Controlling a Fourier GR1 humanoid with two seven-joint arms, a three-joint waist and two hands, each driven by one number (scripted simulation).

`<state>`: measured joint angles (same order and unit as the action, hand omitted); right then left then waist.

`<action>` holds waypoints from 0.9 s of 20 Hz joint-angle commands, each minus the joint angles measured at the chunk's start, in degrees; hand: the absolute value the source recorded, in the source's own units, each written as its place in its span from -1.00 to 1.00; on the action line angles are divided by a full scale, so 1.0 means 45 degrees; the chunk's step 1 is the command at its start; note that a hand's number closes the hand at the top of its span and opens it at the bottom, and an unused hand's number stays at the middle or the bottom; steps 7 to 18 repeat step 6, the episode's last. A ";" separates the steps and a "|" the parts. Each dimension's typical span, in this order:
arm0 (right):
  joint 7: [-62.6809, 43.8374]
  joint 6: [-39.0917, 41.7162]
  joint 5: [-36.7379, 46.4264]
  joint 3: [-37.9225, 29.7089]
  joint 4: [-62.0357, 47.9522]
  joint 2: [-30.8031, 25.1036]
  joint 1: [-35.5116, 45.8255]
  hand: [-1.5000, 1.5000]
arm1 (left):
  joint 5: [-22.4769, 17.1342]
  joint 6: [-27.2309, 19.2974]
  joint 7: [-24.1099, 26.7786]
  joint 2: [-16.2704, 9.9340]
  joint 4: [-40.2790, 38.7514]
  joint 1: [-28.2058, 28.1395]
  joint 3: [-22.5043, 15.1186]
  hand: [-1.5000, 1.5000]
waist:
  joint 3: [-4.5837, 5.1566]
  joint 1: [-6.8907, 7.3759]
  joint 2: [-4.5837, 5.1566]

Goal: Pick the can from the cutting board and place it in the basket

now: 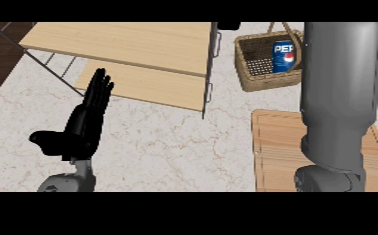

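can: blue can (283,55), white and red logo, standing upright inside the basket, against its right side; its lower part is hidden by the basket's near wall.
basket: woven wicker basket (258,81), far right of the scene, on the tabletop; handle arching over the top, partly hidden behind the right forearm.
cutting board: light wooden cutting board (275,144), near right, flat on the tabletop; nothing visible on its bare part, its right portion is covered by the right forearm.
right arm: grey right forearm (336,99) runs from the near edge up the right side, over the cutting board and past the basket's right edge.
right hand: out of frame beyond the top of the view; cannot tell its state.
left hand: black left hand (87,116) at near left, fingers straight and together pointing far, thumb out to the left; flat open, holding nothing, apart from every object.
tabletop: pale marbled tabletop (170,144).
rack: wooden two-level shelf rack (125,41) with thin dark metal frame, far left to centre, just left of the basket and apart from it.
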<state>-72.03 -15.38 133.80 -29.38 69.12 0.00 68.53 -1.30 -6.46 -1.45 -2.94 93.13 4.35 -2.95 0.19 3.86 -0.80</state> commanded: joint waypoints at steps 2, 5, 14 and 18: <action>-0.2939 0.1914 -0.0198 0.1826 0.1246 -0.0001 0.0201 -1.00 | 0.0254 -0.0144 -0.0123 0.0204 -0.0109 0.0078 -0.0312 0.00 | -0.0002 0.0100 -0.0041; -0.2939 0.2080 -0.0883 0.2785 0.2270 -0.0001 -0.0160 -1.00 | 0.0215 -0.0174 -0.0217 0.0190 -0.0085 0.0309 -0.0229 0.00 | -0.0016 0.0157 -0.0010; -0.2939 0.2406 -0.0899 0.3192 0.2560 -0.0001 -0.0047 -1.00 | 0.0038 0.0013 -0.0229 -0.0015 0.0005 0.0321 -0.0042 0.00 | -0.0008 0.0220 -0.0025; -0.2939 0.2406 -0.0899 0.3192 0.2560 -0.0001 -0.0047 -1.00 | 0.0038 0.0013 -0.0229 -0.0015 0.0005 0.0321 -0.0042 0.00 | -0.0008 0.0220 -0.0025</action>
